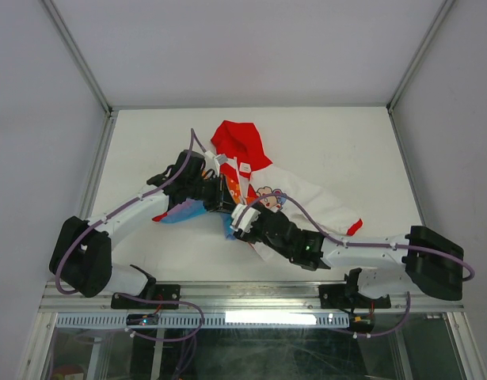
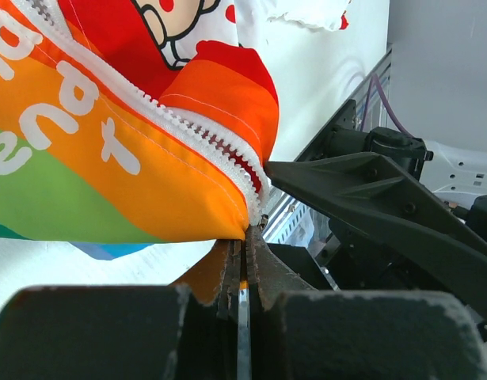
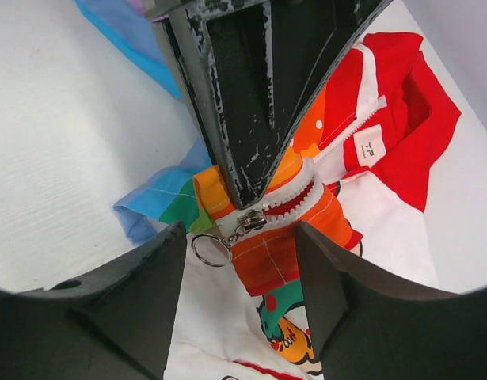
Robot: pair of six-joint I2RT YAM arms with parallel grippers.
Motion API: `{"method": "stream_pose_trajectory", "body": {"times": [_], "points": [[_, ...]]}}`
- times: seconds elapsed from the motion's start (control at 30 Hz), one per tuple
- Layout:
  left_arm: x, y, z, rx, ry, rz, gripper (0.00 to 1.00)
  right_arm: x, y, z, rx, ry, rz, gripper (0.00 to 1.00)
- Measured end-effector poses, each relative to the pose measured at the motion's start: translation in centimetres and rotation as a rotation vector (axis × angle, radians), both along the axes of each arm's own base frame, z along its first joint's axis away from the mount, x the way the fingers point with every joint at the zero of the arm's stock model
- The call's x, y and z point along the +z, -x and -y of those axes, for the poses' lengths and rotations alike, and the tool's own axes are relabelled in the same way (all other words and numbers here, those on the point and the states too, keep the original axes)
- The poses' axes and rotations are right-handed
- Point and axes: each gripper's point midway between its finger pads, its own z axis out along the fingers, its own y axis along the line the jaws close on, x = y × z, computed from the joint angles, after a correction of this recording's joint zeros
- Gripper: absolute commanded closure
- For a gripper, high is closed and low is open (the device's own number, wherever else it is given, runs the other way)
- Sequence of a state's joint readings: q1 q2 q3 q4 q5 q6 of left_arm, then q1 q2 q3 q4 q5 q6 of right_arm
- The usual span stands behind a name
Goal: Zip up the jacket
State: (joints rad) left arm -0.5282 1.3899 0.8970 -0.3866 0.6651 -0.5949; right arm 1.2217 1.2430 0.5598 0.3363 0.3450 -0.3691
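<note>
Top: jacket (image 1: 318, 204) lies mid-worktop (image 1: 148, 142), red hood (image 1: 241, 146) toward the far edge.
Left wrist: left gripper (image 2: 243, 237) clenched on the jacket's hem at the foot of the zipper (image 2: 203, 131).
Right wrist: right gripper (image 3: 239, 233) released, fingers either side of the slider (image 3: 249, 221), not touching it; ring pull (image 3: 211, 249) beside it.

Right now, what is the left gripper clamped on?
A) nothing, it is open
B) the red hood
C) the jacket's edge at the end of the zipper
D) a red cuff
C: in the left wrist view the left gripper is shut on the jacket right where the row of white zipper teeth ends.
</note>
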Motion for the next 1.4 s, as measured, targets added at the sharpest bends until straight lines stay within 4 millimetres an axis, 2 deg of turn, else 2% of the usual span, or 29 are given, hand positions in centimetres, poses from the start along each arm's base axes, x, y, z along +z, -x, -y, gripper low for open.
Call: {"method": "stream_pose_trajectory", "body": {"times": [0.17,0.4,0.43,0.53,0.87,1.0,1.07,1.27,1.4], "points": [[0.0,0.0,0.0,0.0,-0.001,-0.002,1.0,-0.8,-0.5,0.3,-0.049,0.039,0.028,0.43],[-0.4,0.2,-0.1,0.001,-0.013,-0.02,1.0,-0.8,-0.4,0.7,-0.047,0.065,0.037,0.46],[-0.5,0.2,-0.2,0.001,-0.015,-0.021,1.0,-0.8,-0.3,0.9,-0.047,0.069,0.036,0.5],[-0.7,0.3,-0.3,0.003,-0.027,-0.031,1.0,-0.6,0.1,1.1,-0.029,0.081,0.025,0.54],[-1.1,0.7,-0.6,0.001,-0.042,-0.049,1.0,0.2,0.8,0.3,0.026,0.08,-0.001,0.74],[-1.1,0.7,-0.6,0.0,-0.045,-0.05,1.0,0.3,0.8,0.1,0.033,0.075,-0.01,0.77],[-1.1,0.8,-0.6,0.0,-0.046,-0.051,1.0,0.2,0.8,0.2,0.032,0.077,-0.016,0.74],[-1.2,0.8,-0.7,0.0,-0.049,-0.056,1.0,-0.2,1.0,0.2,0.039,0.077,-0.048,0.5],[-1.2,0.8,-0.7,0.0,-0.05,-0.056,1.0,-0.5,1.3,0.1,0.052,0.075,-0.067,0.46]]}}
